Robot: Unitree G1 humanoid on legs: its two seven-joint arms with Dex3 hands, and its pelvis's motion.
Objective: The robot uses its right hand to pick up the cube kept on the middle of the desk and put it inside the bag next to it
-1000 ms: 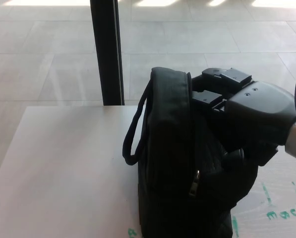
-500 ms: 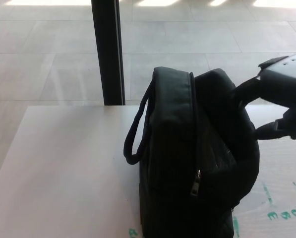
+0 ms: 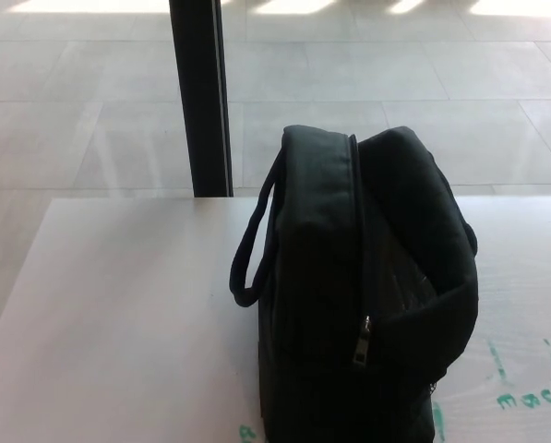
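Bag: black, upright on desk, handle loop on its left side.
R hand: was over bag's right a sec ago, now gone from view (fingers' state unknown).
Cube: not visible, prob. inside bag.
Task looks done.

The bag is black all over, with a black carry handle and a silver metal zipper pull. The desk is plain white, with green handwritten marks. The post is black. The floor tiles are pale grey.
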